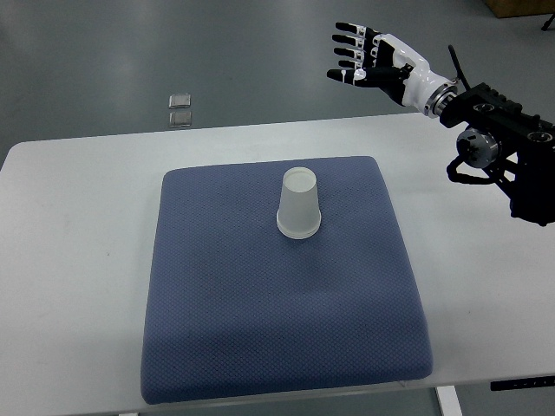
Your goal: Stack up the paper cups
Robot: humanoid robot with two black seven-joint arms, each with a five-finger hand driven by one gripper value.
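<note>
From my feed I see a white paper cup (299, 204) standing upside down, its long axis upright: the wide mouth sits flat on the blue pad (260, 329) and the narrower closed base faces up toward the camera. It looks plain and unmarked, with a slightly thicker rolled band at the bottom edge; whether it is one cup or several nested I cannot tell. It sits a little beyond the pad's middle, roughly centred left to right. The pad, a dark blue textured cushion with rounded corners, lies on the white worktop (69, 225) and carries nothing else. The right hand (368, 61) comes in from the right edge on a black arm and hangs in the air past the worktop's far right corner, well apart from the cup; its fingers (349, 42) are spread, stretched out toward the left and hold nothing. On the grey floor beyond the worktop lie two small square pieces (180, 109) one behind the other.
</note>
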